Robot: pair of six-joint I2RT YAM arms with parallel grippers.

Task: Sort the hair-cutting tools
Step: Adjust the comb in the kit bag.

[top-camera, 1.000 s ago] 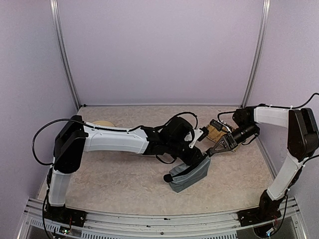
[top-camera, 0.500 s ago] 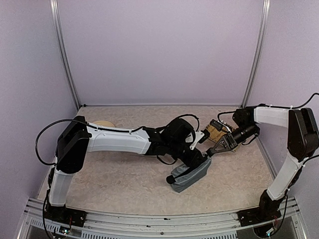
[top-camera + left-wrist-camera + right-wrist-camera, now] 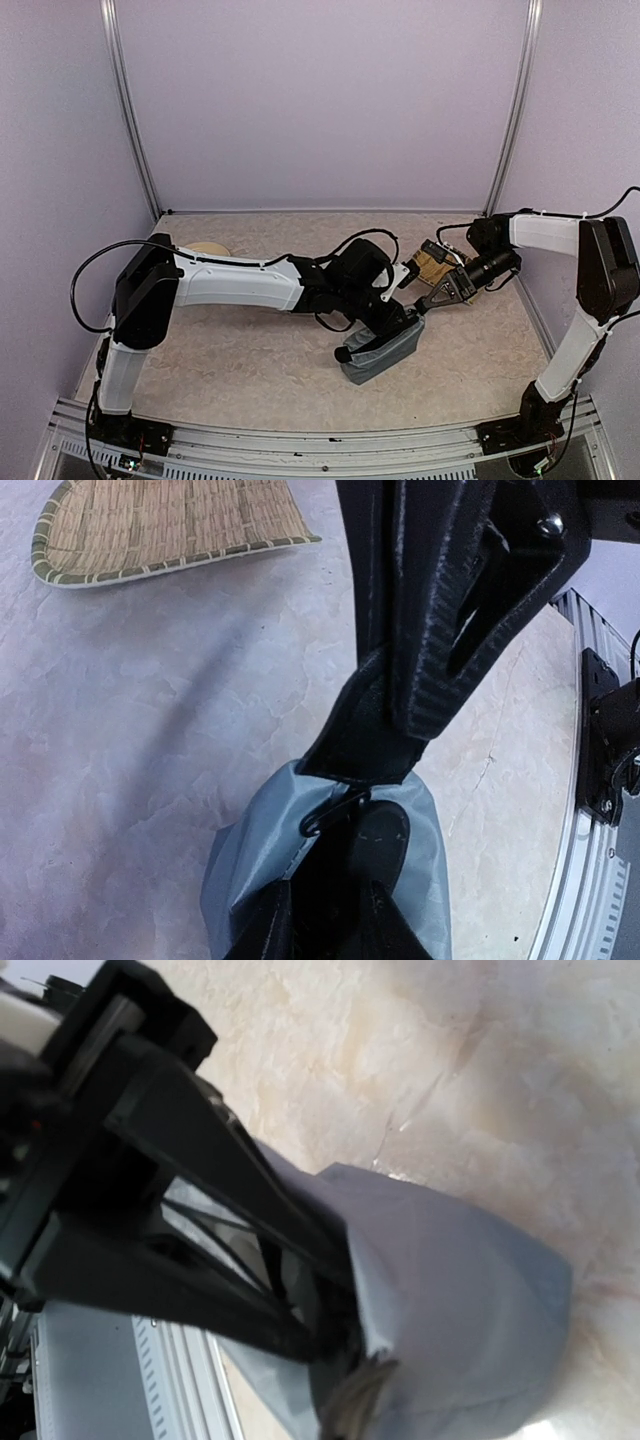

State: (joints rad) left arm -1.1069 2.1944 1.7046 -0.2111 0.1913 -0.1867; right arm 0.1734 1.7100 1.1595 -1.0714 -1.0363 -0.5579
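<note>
Now the right tool (image 3: 424,304) pinches the grey pouch (image 3: 386,354) rim tight. The left tool (image 3: 398,322) is slightly open. If the rim slips, the pouch could flop shut.

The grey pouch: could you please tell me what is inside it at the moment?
A black tool pokes out of the grey pouch at its mouth, only its rounded end showing. The fabric hides the rest of it and anything lying deeper.
</note>
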